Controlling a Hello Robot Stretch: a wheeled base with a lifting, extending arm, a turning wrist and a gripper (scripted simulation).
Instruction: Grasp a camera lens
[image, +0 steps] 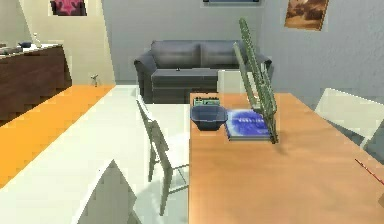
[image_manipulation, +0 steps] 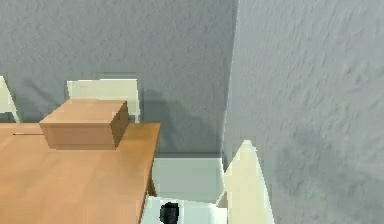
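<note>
A small dark object (image_manipulation: 170, 211) lies on the seat of a white chair (image_manipulation: 248, 186) at the bottom of the arm side view, just off the corner of the wooden table (image_manipulation: 62, 186). Its shape is too small to name. In the forward view the same kind of wooden table (image: 290, 170) carries a dark bowl (image: 208, 119), a blue book (image: 246, 124), a small box (image: 206, 100) and a tall green object (image: 255, 75).
A brown cardboard box (image_manipulation: 87, 124) sits on the table near its far edge, with another white chair (image_manipulation: 105, 92) behind it and grey walls close by. White chairs (image: 160, 150) flank the table. A dark sofa (image: 190, 65) and a dark cabinet (image: 30, 75) stand farther off.
</note>
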